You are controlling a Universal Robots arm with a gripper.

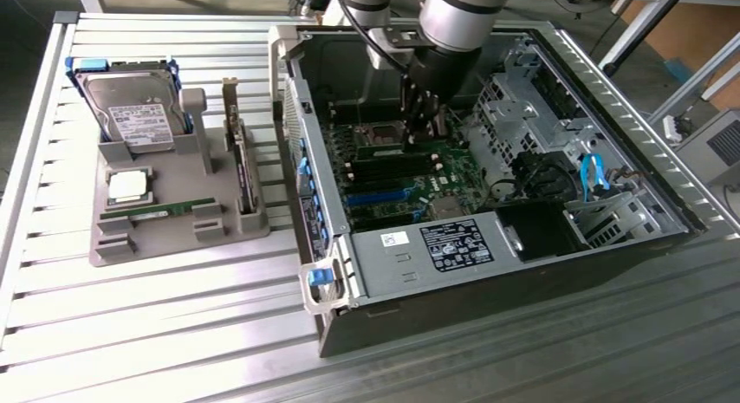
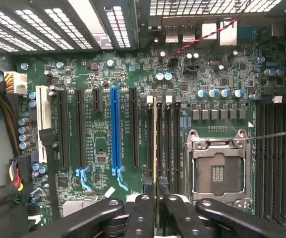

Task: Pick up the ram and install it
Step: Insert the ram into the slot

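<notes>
On the slatted metal table, pincer holds ram inside open case.

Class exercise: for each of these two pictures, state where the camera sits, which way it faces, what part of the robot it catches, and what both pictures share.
Exterior view: off the arm, above the slatted table, looking down at an angle into the open computer case; the arm and gripper reach in.
Wrist view: on the wrist, facing down onto the motherboard; the black fingers clamp the ram edge-on.
Shared: the motherboard, the CPU socket and the gripper.
</notes>
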